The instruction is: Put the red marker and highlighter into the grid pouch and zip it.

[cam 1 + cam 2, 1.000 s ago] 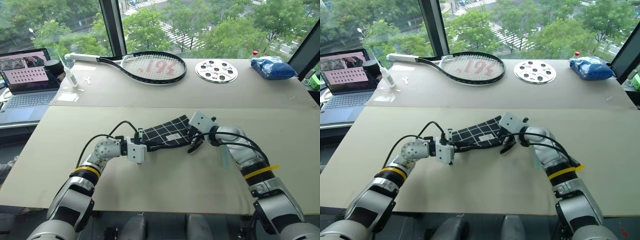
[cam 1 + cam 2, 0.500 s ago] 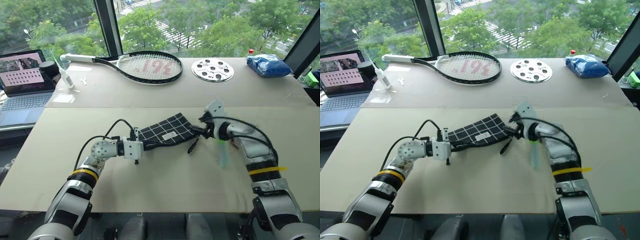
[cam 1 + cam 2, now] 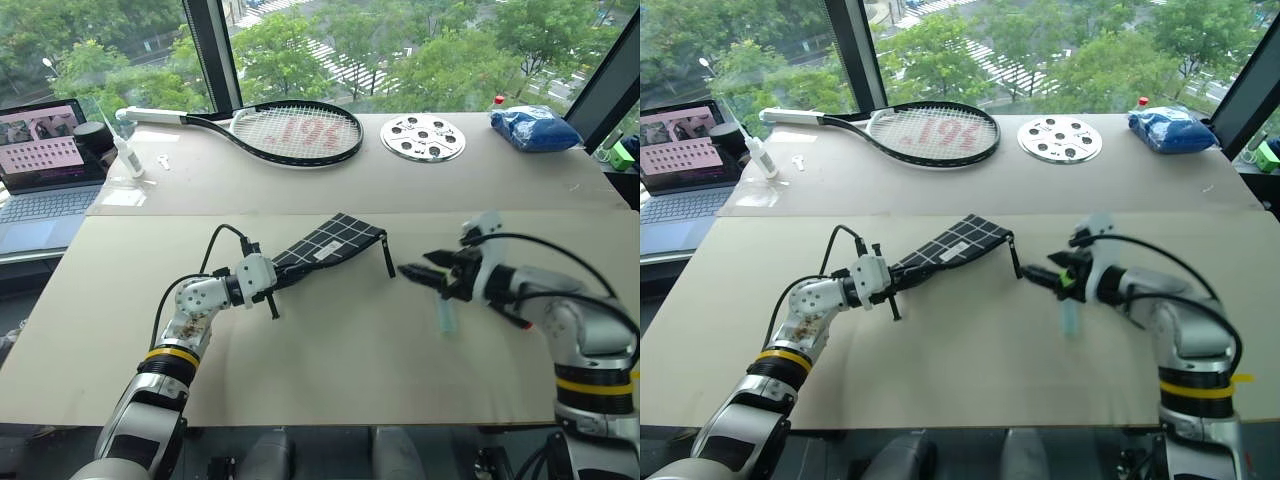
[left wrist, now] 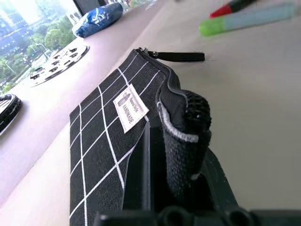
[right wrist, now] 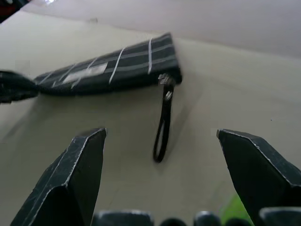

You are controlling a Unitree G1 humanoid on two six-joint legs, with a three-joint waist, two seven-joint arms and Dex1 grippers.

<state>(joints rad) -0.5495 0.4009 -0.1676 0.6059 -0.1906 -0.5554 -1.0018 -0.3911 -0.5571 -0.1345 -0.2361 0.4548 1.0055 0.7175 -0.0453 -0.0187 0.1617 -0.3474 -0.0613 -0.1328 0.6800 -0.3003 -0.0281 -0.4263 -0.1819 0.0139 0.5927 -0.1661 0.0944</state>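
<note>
Right gripper (image 3: 418,274) has its jaws spread wide and empty, pointing at the grid pouch (image 3: 325,248). The highlighter (image 3: 446,313) lies on the table (image 3: 330,360) right under that wrist, long axis toward the near edge. In the left wrist view the red marker (image 4: 230,7) lies just beside it. Left gripper (image 3: 268,290) is pressed together, pinching the pouch's end, pouch tilted up mid-table, strap (image 3: 389,256) dangling. Judgement: right arm is nearer both pens; reach down and back, not forward.
</note>
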